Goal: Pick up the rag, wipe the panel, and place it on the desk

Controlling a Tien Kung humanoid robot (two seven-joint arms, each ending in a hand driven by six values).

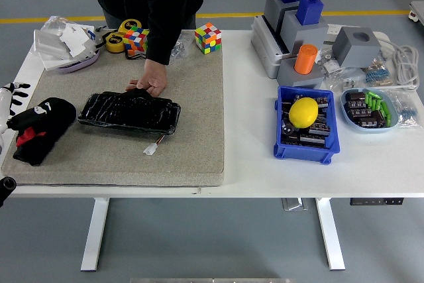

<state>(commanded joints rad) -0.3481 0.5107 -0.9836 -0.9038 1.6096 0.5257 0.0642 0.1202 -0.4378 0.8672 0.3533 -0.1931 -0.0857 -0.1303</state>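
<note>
The black rag (pixel 41 128) lies bunched on the beige mat (pixel 192 97) near its left edge, with a bit of red showing in its folds. My left hand (pixel 9 103) is at the picture's left edge, just left of the rag; its striped fingers (pixel 14 87) are spread and hold nothing. The glossy black panel (pixel 130 113) lies flat in the middle of the mat, with a small white connector (pixel 152 148) on a wire at its near right corner. A person in a black sleeve rests a hand (pixel 151 85) on the panel's far edge. My right hand is out of view.
Tape rolls (pixel 122 33) and two colour cubes (pixel 207 37) sit at the mat's far edge, and a pile of white bags (pixel 63 43) at far left. To the right stand a blue bin holding a yellow lemon (pixel 304 112), grey fixtures (pixel 295 24) and a parts tray (pixel 370 109).
</note>
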